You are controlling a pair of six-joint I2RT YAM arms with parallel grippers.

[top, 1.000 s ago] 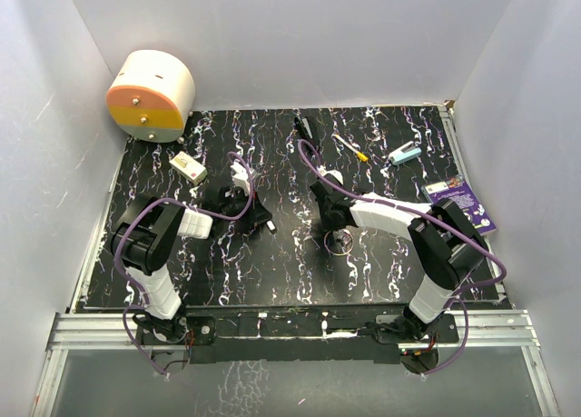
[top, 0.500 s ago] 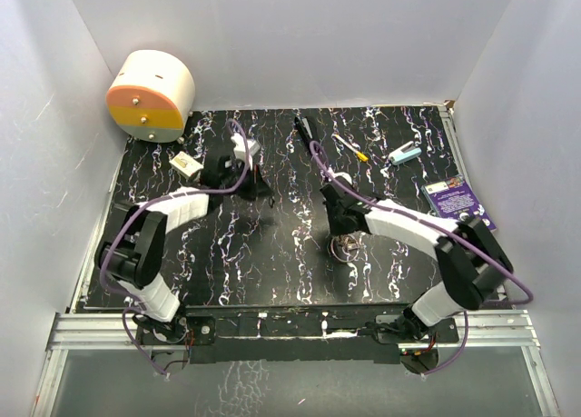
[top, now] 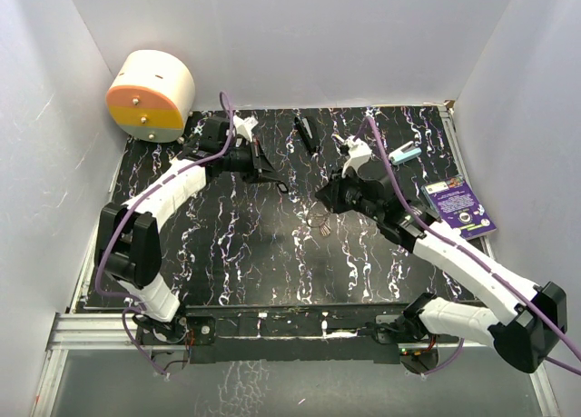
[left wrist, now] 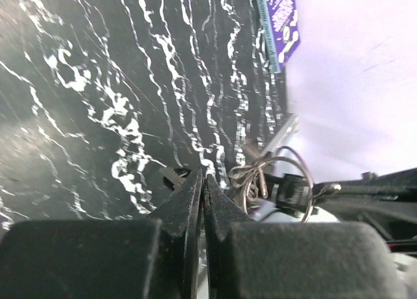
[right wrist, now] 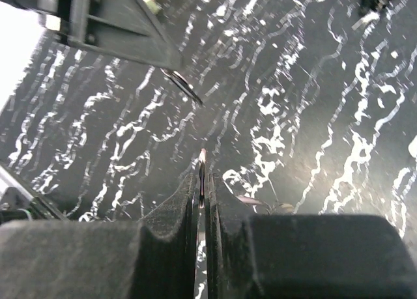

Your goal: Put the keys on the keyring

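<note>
My left gripper (top: pixel 270 175) is at the back of the table, shut on a small black-rimmed key (top: pixel 281 188) that sticks out past its tips. In the right wrist view that key (right wrist: pixel 184 86) points down from the left gripper (right wrist: pixel 111 25). My right gripper (top: pixel 320 203) hovers mid-table, shut on the thin wire keyring (top: pixel 322 224), which hangs below it with other keys on it. The ring's edge (right wrist: pixel 202 157) shows between the right fingers. From the left wrist, the keyring (left wrist: pixel 260 163) hangs just right of my shut left gripper (left wrist: pixel 203 179).
A white, yellow and orange cylinder (top: pixel 150 94) stands at the back left. A black stick (top: pixel 306 134), a yellow-handled tool (top: pixel 349 147) and a teal object (top: pixel 406 153) lie along the back. A purple card (top: pixel 463 206) lies at the right edge.
Both arms have stretched away from their bases. The left gripper rose with its key. The right gripper lifted the keyring off the table toward the left gripper.
</note>
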